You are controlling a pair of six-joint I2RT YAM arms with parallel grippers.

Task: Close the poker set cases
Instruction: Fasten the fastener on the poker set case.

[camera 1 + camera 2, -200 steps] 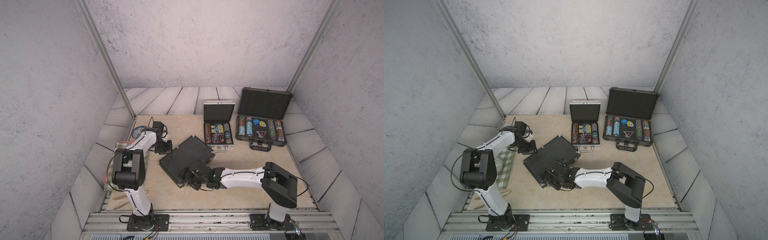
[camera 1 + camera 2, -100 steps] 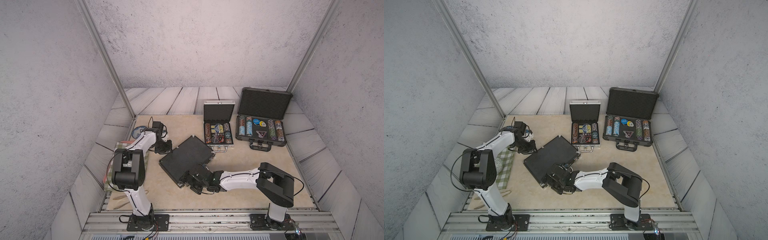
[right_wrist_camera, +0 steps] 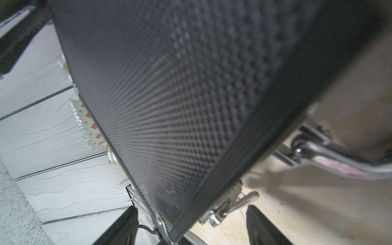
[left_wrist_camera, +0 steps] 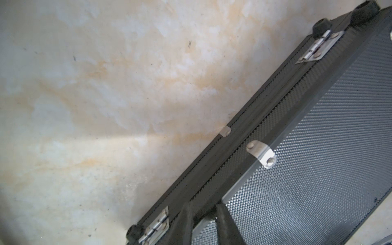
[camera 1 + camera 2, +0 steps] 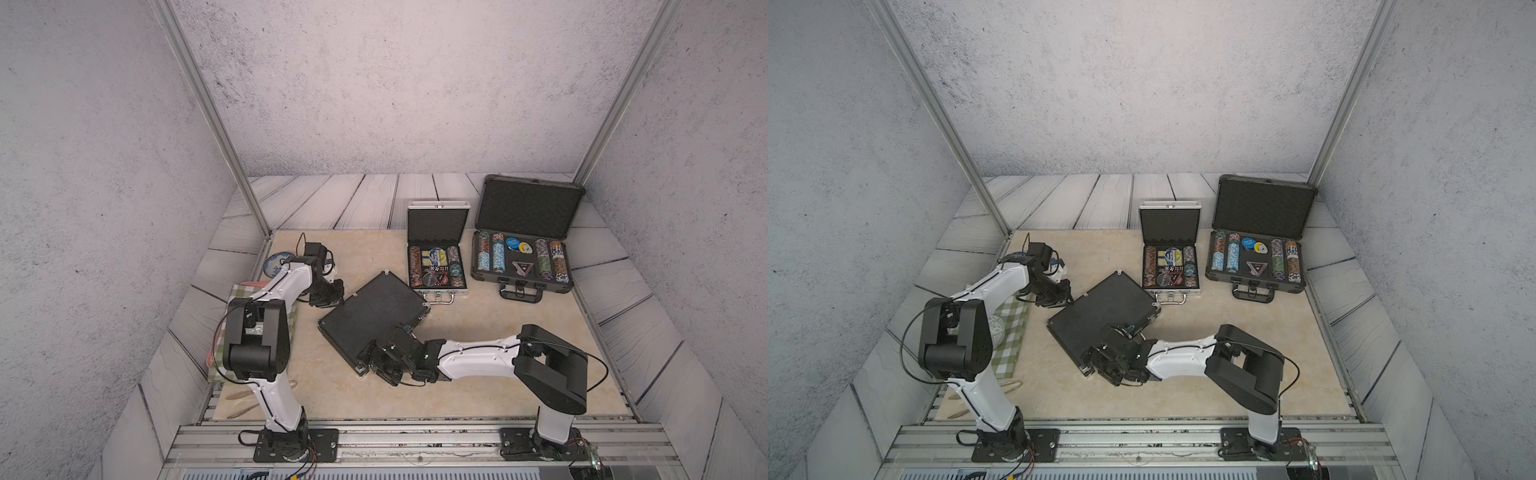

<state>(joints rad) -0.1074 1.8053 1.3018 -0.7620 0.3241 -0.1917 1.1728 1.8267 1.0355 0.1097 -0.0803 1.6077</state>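
Both top views show me the black case lid down on the surface, with the silver case and grey case open behind. Left wrist: my left jaws are narrowly apart over its hinge edge. Right wrist: my right jaws are wide apart, straddling its latch corner.

I see the black flat case lying lid-down in the middle, left gripper at its far-left corner, right gripper over its near edge (jaws unreadable from here); the silver case and dark-grey case stand open behind
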